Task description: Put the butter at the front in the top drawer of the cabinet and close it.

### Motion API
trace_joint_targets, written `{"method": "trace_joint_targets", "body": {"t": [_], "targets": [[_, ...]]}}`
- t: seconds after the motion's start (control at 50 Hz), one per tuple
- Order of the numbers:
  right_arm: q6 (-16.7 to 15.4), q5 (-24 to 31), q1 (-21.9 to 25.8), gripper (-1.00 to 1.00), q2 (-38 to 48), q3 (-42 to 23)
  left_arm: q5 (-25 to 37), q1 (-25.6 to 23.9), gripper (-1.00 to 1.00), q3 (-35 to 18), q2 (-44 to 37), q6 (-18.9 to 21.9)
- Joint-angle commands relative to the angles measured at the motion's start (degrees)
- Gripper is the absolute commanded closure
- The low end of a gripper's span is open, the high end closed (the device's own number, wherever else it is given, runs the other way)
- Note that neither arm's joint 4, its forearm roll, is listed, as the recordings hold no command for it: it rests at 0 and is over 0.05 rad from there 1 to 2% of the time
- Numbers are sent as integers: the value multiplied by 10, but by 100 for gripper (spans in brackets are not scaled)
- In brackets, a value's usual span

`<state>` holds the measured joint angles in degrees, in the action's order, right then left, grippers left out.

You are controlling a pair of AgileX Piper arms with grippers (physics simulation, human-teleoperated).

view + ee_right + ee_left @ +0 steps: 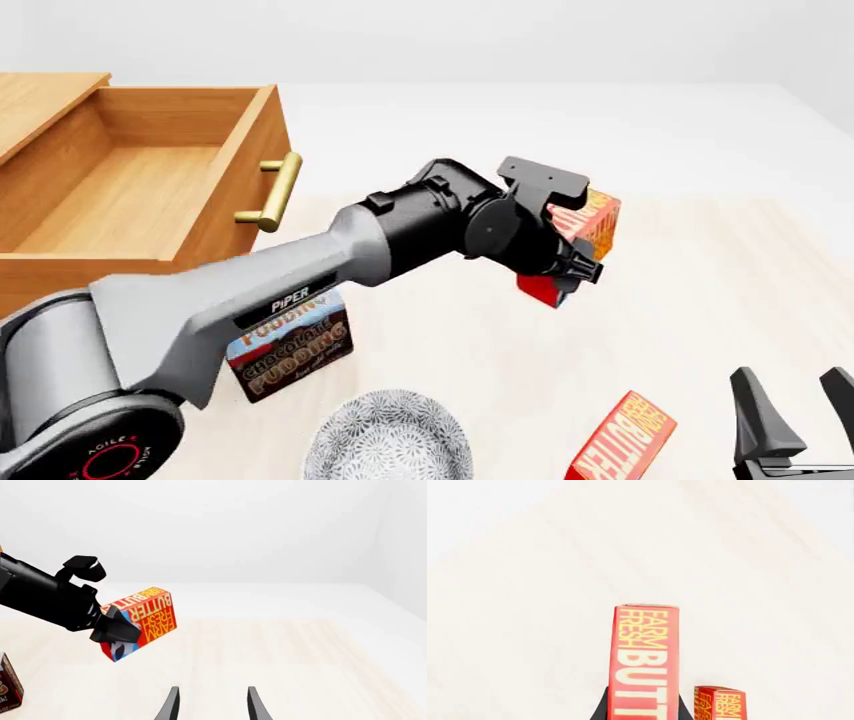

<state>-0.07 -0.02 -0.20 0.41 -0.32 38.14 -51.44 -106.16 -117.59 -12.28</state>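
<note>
In the front view we see only part of the small red butter carton (597,226), since the left arm's black gripper (577,268) covers most of it. The left wrist view cuts the carton's yellow lettering at the frame edge, after "BUTT". The second identical red carton (625,438) runs off the bottom edge. The blue-and-brown chocolate pudding box (294,355) sits partly behind the black arm. The light-brown wooden cabinet (34,105) is cropped at the left; its open top drawer (134,190) shows, and the lower one we cannot see. The right black gripper (798,412) is cut by the corner.
</note>
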Motion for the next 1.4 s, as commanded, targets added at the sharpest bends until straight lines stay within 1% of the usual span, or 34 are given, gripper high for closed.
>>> {"method": "trace_joint_targets", "body": {"t": [0.02, 0.08, 0.16, 0.2, 0.32, 0.54, 0.56, 0.6, 0.64, 0.7, 0.72, 0.78, 0.8, 0.96, 1.0, 1.08, 1.22, 1.36, 1.4], "targets": [[0, 0, 0, -100, -1, 1, 48, 5, 100, 11, 76, 10], [0, 0, 0, -100, -1, 1, 67, 18, 100, 3, 85, 23], [0, 0, 0, -100, 0, 1, 89, 24, 100, -6, 99, 29], [0, 0, 0, -100, -1, 1, 106, 41, 100, -12, 109, 37], [0, 0, 0, -100, 0, 1, 133, 55, 100, -24, 128, 41], [0, 0, 0, -100, 0, 1, 164, 104, 100, -6, 179, 52], [0, 0, 0, -100, -1, 1, 170, 114, 100, -4, 189, 56], [0, 0, 0, -100, 0, 1, 173, 116, 100, -5, 192, 57], [0, 0, 0, -100, 0, 1, 181, 133, 100, 1, 207, 68], [0, 0, 0, -100, -1, 1, 184, 136, 100, 4, 213, 69], [0, 0, 0, -100, -1, 1, 193, 148, 100, 6, 225, 77], [0, 0, 0, -100, 0, 1, 202, 160, 100, 8, 239, 79], [0, 0, 0, -100, -1, 1, 206, 176, 100, 14, 253, 81], [0, 0, 0, -100, 0, 1, 225, 215, 100, 32, 286, 92], [0, 0, 0, -100, 0, 1, 235, 232, 100, 32, 301, 96], [0, 0, 0, -100, 0, 1, 249, 250, 100, 28, 313, 104], [0, 0, 0, -100, 0, 1, 270, 267, 100, 13, 326, 109], [0, 0, 0, -100, 0, 1, 295, 302, 100, 11, 350, 122], [0, 0, 0, -100, 0, 1, 297, 302, 100, 10, 355, 115]]}}
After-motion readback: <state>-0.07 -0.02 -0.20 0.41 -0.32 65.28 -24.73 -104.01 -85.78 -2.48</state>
